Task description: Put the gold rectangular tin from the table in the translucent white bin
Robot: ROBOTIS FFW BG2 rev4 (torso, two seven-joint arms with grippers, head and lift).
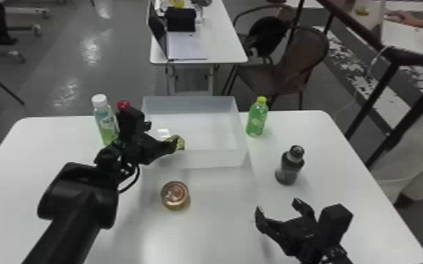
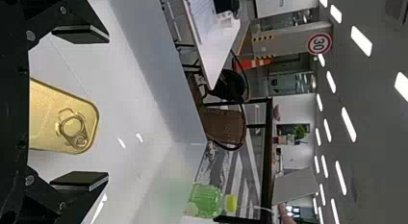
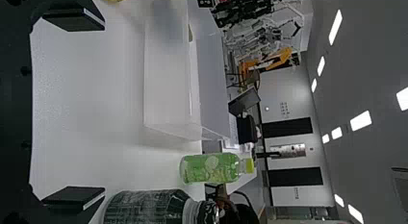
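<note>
The gold tin is over in the near left part of the translucent white bin, inside its walls. In the left wrist view its long axis runs straight out between the fingers, ring-pull end farthest from the palm, lid side turned to that wrist's camera. Whether it lies quite flat or leans a bit, I can't tell.

The left arm comes in from the bottom edge, slants away to the far side, then its wrist bends right, so the left gripper reaches over the bin's left side. Its fingers are spread wide, one on each side of the tin, with a gap showing on both sides; they aren't pinching anything.

Over on the right, the right gripper waits above the near part of the table, its fingers wide apart too, nothing between them, pointing toward the far left.
</note>
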